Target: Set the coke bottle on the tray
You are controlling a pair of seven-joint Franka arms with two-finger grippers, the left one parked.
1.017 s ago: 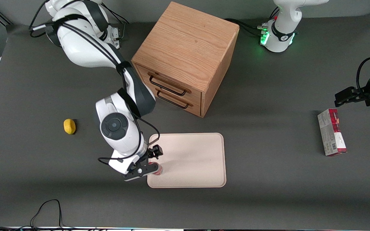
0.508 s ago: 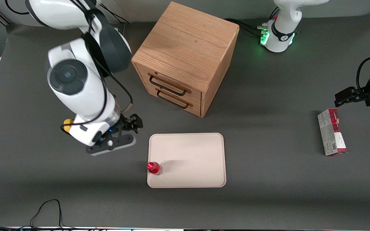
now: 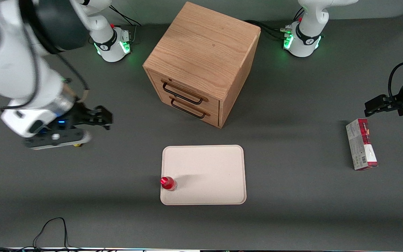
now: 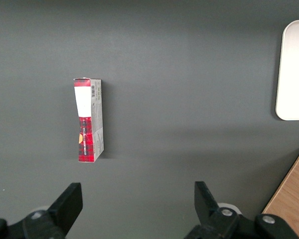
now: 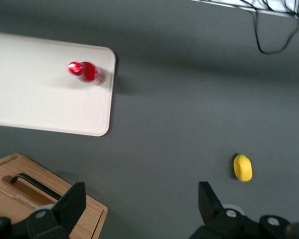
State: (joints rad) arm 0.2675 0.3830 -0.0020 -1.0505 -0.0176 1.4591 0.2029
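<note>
A: Since the wooden 2-drawer cabinet (image 3: 201,63) sits apart from it, is the cream tray (image 3: 208,168) loaded?

B: Yes. The gripper (image 3: 82,127) hangs high toward the working arm's end, fingers apart and empty, above a yellow lemon-like object (image 5: 242,168).

A: And the coke bottle (image 3: 168,183)?

B: Upright on the tray, near 1 corner. Placing looks done; I'd judge only parking the arm remains.
</note>
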